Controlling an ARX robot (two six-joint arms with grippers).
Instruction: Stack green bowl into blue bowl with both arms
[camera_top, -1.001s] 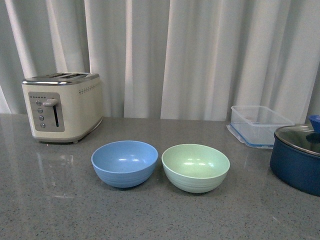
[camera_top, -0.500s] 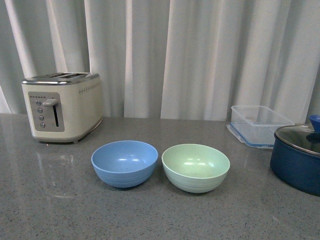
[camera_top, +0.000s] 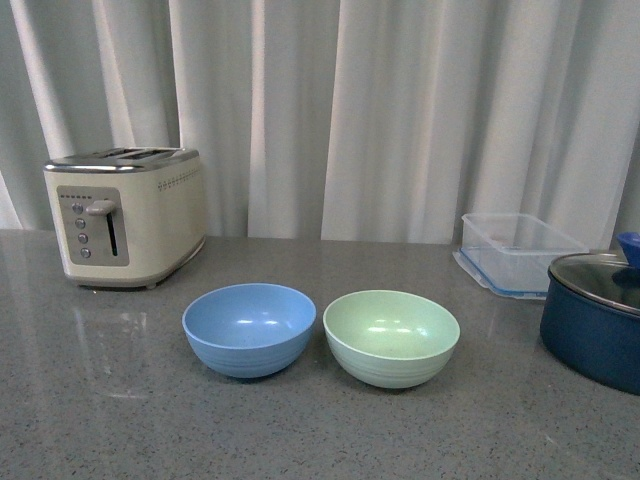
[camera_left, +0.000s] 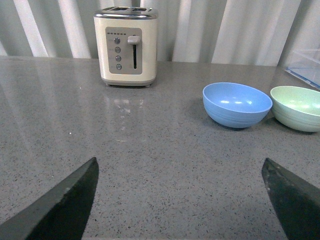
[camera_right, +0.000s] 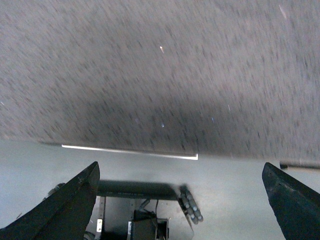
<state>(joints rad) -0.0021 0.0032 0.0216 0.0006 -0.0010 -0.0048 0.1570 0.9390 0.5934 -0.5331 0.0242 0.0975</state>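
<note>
Approach stage; no contact made. The pale mint-green round matte bowl (camera_top: 391, 337) sits just beside the light sky-blue round matte bowl (camera_top: 249, 328), on its right, on the grey speckled surface (camera_top: 100, 420). Left jaws and right jaws are spread wide and empty. Next move, as judged: the right arm reaches for the green bowl's rim.

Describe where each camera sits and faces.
Front view: on the body, facing pale mint-green round matte bowl and light sky-blue round matte bowl; no arm shows.
Left wrist view: low over grey speckled counter, facing both bowls; open left tool shows.
Right wrist view: aimed down at counter edge; open right tool shows.
Front and left wrist share both bowls.
</note>
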